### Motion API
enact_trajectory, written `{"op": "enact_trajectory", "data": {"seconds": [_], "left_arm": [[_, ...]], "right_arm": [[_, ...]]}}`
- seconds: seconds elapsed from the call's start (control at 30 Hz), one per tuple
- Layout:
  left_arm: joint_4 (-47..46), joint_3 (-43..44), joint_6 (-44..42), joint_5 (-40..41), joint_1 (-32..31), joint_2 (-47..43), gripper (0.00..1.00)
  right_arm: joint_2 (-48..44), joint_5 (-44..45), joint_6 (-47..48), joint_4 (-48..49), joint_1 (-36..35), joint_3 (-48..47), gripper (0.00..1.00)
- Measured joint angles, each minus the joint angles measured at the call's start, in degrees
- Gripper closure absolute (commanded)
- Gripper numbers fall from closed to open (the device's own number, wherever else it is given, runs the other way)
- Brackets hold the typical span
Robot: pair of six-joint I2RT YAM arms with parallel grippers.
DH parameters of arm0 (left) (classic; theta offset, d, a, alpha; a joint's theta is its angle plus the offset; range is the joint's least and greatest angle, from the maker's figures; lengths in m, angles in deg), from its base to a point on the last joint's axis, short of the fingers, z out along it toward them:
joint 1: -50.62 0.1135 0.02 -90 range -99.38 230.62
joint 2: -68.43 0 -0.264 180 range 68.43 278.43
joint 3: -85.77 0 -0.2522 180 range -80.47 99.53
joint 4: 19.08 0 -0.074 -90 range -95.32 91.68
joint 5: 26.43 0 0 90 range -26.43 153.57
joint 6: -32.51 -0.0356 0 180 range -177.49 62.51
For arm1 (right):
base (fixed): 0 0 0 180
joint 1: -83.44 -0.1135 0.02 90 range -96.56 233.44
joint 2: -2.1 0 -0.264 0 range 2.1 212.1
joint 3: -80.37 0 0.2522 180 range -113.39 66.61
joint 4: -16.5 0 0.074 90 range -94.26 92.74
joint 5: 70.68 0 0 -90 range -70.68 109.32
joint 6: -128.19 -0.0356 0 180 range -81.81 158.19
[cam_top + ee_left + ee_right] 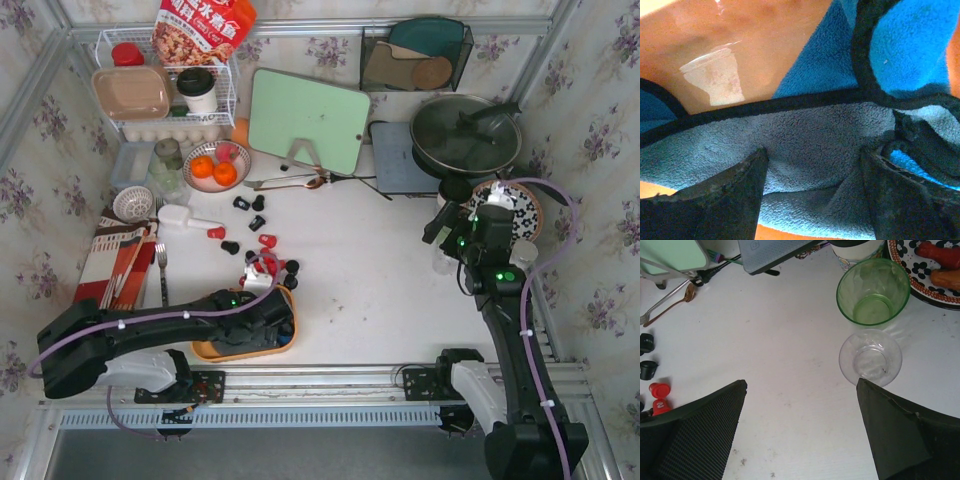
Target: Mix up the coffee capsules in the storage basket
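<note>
A mint cutting board leans upright at the back of the white tabletop. A green glass stands just beside a clear glass.

walls: floral wallpaper | table: white, evenly lit | frame: metal rails

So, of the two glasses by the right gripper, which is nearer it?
The clear glass, just ahead of the right gripper; the green glass stands beyond it, beside the patterned plate.
</note>
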Motion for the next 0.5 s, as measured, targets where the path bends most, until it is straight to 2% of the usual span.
{"op": "enact_trajectory", "data": {"seconds": [0.03, 0.27, 0.33, 0.37, 0.4, 0.5], "left_arm": [[-0.7, -0.3, -0.2, -0.2, 0.3, 0.5, 0.3], [-3.8, -0.3, -1.2, -0.2, 0.6, 2.7, 0.68], [-3.4, -0.2, -1.3, 0.6, 0.7, 2.3, 0.84], [-2.9, -0.1, -1.4, 0.9, 0.7, 1.6, 0.96], [-2.4, 0.2, -1.4, 1.2, 0.8, 0.7, 1.0], [0.2, 2.2, -3.1, 2.5, 0.8, -4.1, 1.0]], "right_arm": [[-0.2, -0.1, 0.0, 0.0, 0.0, 0.2, 0.0], [-1.6, -0.4, -0.6, 0.0, 0.0, 0.7, 0.0], [-2.0, -0.4, -0.6, 0.0, 0.0, 0.7, 0.0], [-2.1, -0.4, -0.6, 0.0, 0.0, 0.7, 0.0], [-2.3, -0.4, -0.6, 0.0, 0.0, 0.7, 0.0], [-2.6, -0.9, 0.4, -0.1, 0.0, 0.5, 0.0]]}}
